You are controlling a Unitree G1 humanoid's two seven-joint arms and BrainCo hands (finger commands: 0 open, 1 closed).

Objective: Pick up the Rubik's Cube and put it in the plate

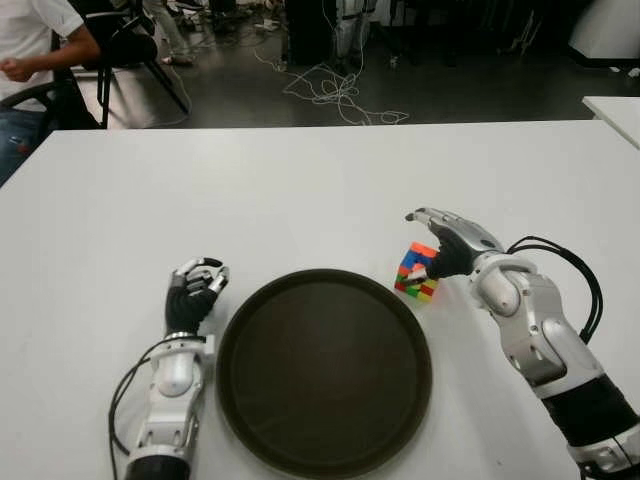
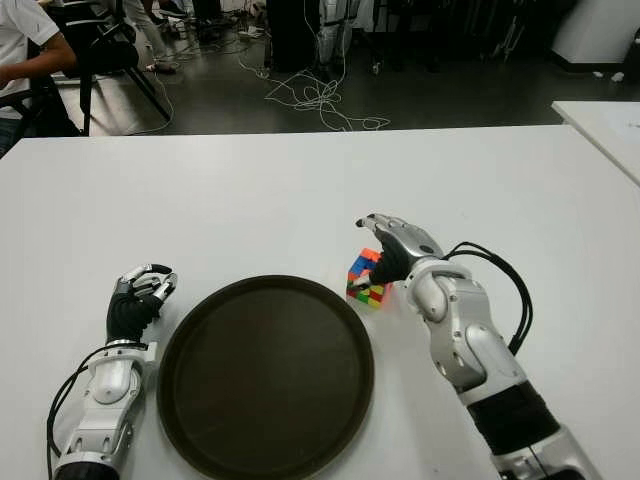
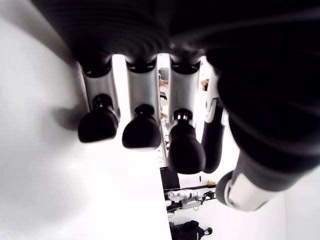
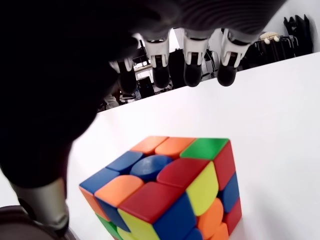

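One Rubik's Cube [image 1: 417, 271] sits at the one dark plate's [image 1: 324, 371] two o'clock, under the spread, empty right hand [image 1: 447, 243]; the left hand [image 1: 194, 290], curled and empty, is at nine o'clock.

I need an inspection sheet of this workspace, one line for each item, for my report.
Surface: white table, bare around the job's things.
Job's things: Rubik's Cube on the table beside the round dark plate, just off its far right rim; plate holds nothing.
Clutter: nothing seen.
Hands: right hand over the cube, fingers open; left hand left of the plate, fingers curled, holding nothing.
Cables: black cables along the right forearm; white cords on the floor.
Surroundings: seated person, chairs.
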